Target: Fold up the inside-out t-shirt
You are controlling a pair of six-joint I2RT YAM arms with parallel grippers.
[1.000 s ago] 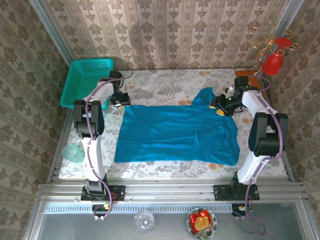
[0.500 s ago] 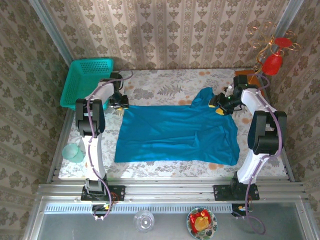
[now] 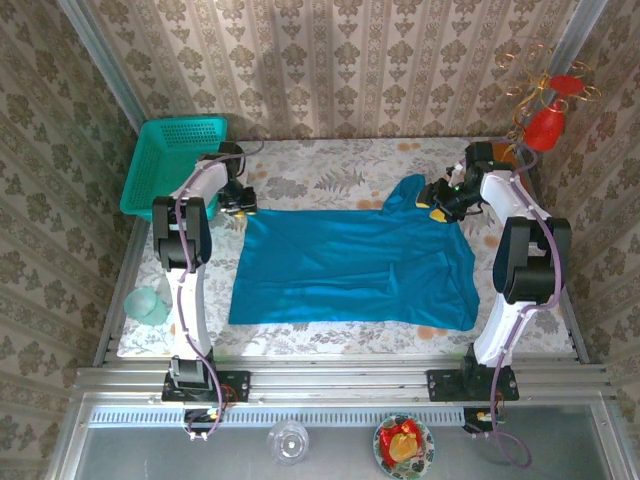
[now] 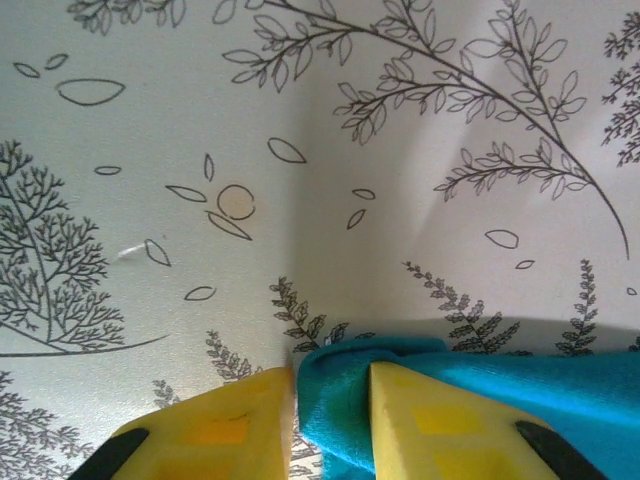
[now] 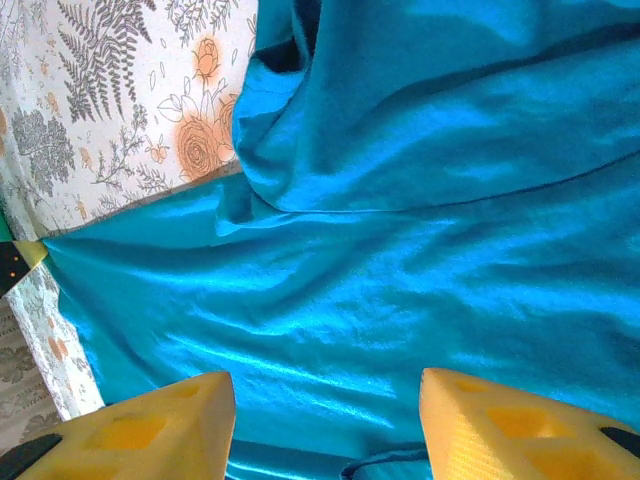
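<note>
Where the teal mesh basket point(image 3: 172, 160) sits at the far-left edge of the desk point(image 3: 320, 172), the left pincer point(image 3: 240, 203) is seen near it, still closing around the far-left corner of the inside-out t-shirt point(image 3: 350, 265), teal cloth lying loose between its yellow fingers point(image 4: 250, 420). The shirt is spread flat across the middle of the desk, one sleeve bunched at its far-right corner. Over that bunch the right pincer point(image 3: 437, 200) is held half open, nothing being gripped.
</note>
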